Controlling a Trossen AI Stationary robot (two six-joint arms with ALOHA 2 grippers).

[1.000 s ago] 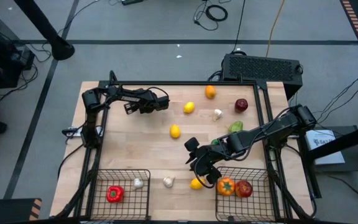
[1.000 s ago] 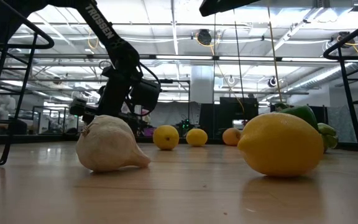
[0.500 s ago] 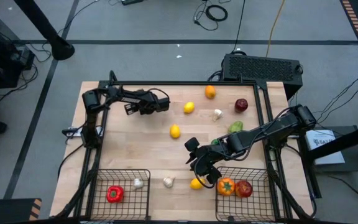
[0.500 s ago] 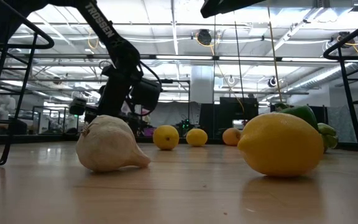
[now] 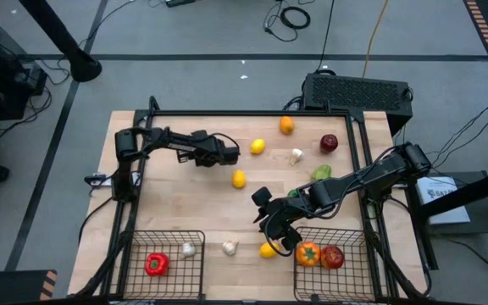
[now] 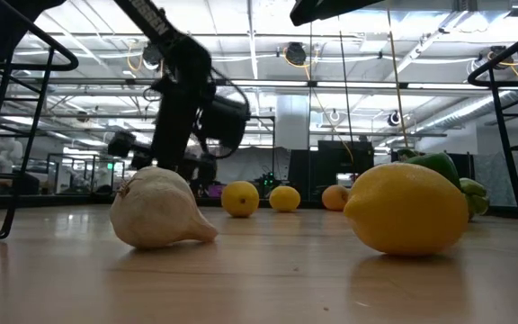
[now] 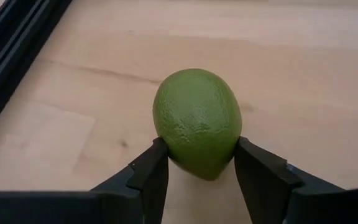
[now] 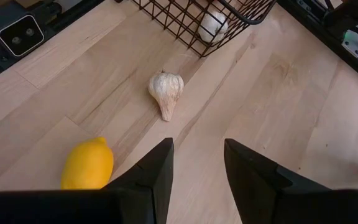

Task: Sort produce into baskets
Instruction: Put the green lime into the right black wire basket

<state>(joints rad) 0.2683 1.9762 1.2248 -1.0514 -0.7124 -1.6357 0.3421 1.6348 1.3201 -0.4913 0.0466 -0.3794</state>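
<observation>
Left gripper (image 7: 197, 171) pinches a green lime (image 7: 197, 121) above the table (image 7: 328, 93), apparently lifted clear. Right gripper (image 8: 197, 168) (fingers spread, holding nothing) hovers near a lemon (image 8: 87, 164).

I take the table's (image 5: 185, 203) front edge as reference. Two baskets sit on it: the left basket (image 5: 134, 264) holds a pepper (image 5: 155, 264) and a garlic bulb (image 5: 188, 249); the right basket (image 5: 352, 246) holds two pieces. Between them lie another garlic bulb (image 5: 230, 246) and a lemon (image 5: 267, 250), lemon nearer the right basket.
</observation>
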